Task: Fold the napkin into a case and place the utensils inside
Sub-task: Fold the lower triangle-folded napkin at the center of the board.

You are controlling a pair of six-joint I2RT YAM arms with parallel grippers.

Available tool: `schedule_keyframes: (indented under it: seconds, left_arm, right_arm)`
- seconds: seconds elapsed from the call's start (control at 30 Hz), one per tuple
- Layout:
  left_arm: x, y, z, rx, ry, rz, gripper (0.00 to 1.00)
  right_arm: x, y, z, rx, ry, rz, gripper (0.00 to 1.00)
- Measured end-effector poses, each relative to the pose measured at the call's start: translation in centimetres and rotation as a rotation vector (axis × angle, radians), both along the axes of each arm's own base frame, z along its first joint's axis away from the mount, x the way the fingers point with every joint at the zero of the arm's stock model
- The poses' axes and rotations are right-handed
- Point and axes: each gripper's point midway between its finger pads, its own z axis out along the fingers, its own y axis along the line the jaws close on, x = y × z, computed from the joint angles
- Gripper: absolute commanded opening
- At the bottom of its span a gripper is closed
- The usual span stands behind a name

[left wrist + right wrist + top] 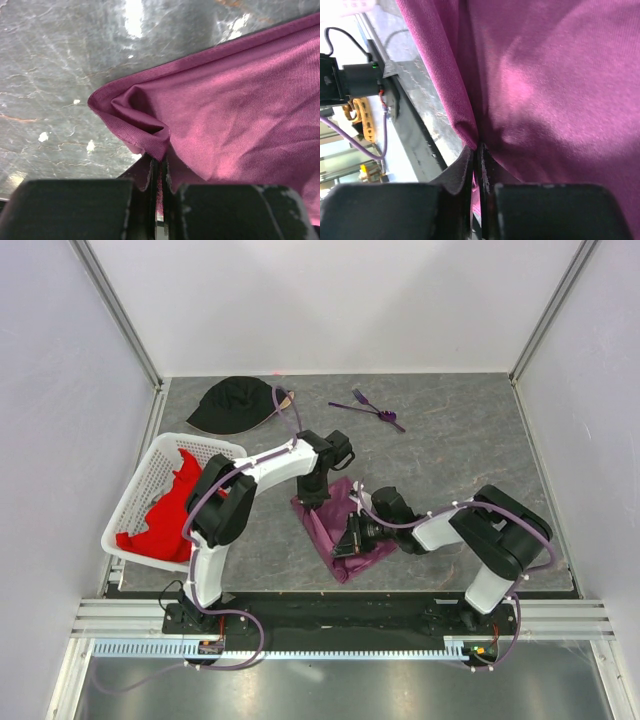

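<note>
The plum-purple napkin (335,525) lies rumpled on the grey table between the two arms. My left gripper (314,496) is shut on its far left corner; in the left wrist view the cloth (235,95) bunches into the closed jaws (159,167). My right gripper (352,537) is shut on the napkin's left edge, toward its near corner; the cloth (545,85) fills the right wrist view and is pinched between the jaws (478,155). The purple utensils (368,408), one a fork, lie at the back of the table, far from both grippers.
A black cap (234,404) lies at the back left. A white lattice basket (140,487) with a red cloth (165,515) stands at the left edge. The table's near edge rail (405,120) runs close beside the right gripper.
</note>
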Motion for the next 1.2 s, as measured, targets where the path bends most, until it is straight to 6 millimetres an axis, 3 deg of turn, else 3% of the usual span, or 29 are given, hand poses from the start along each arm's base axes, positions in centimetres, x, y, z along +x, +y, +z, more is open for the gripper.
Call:
schedule_keyframes:
  seconds: [0.07,0.3,0.37,0.5,0.7,0.87,0.97,1.03,1.1,1.2]
  left_arm:
    - [0.2,-0.3,-0.3,0.005,0.003,0.000,0.02]
    - [1.2,-0.7,-0.5,0.016,-0.016,0.000,0.02]
    - [1.4,-0.7,-0.5,0.017,-0.022,0.001,0.02]
    - [1.4,-0.7,-0.7,0.022,-0.020,0.001,0.02]
    - [1.6,-0.8,-1.2,0.030,-0.012,0.000,0.02]
    - [1.9,-1.2,-1.1,0.020,-0.017,0.000,0.02]
    - [2.1,-1.3,-1.1,0.019,-0.018,0.000,0.02]
    - [2.1,-1.4,-1.1,0.015,-0.018,0.000,0.02]
    - [2.1,-1.4,-1.1,0.014,-0.018,0.000,0.02]
    - [2.1,-1.5,-1.0,0.011,-0.018,-0.001,0.02]
  right_arm:
    - [0.2,-0.3,-0.2,-0.017,-0.007,0.008,0.19]
    - [-0.1,-1.2,0.8,-0.080,-0.040,0.064,0.52]
    - [-0.1,-1.6,1.2,-0.109,-0.057,0.071,0.55]
    - [-0.3,-2.8,1.5,-0.169,-0.089,0.084,0.70]
    - [-0.4,-4.3,2.0,-0.246,-0.155,0.100,0.82]
    - [-0.3,-5.1,2.0,-0.301,-0.198,0.107,0.84]
    - [0.0,-5.4,1.9,-0.336,-0.220,0.104,0.78]
    - [0.4,-5.7,1.7,-0.366,-0.234,0.090,0.68]
    - [0.8,-6.1,1.5,-0.396,-0.246,0.075,0.46]
    - [1.4,-7.1,0.9,-0.462,-0.257,0.037,0.40]
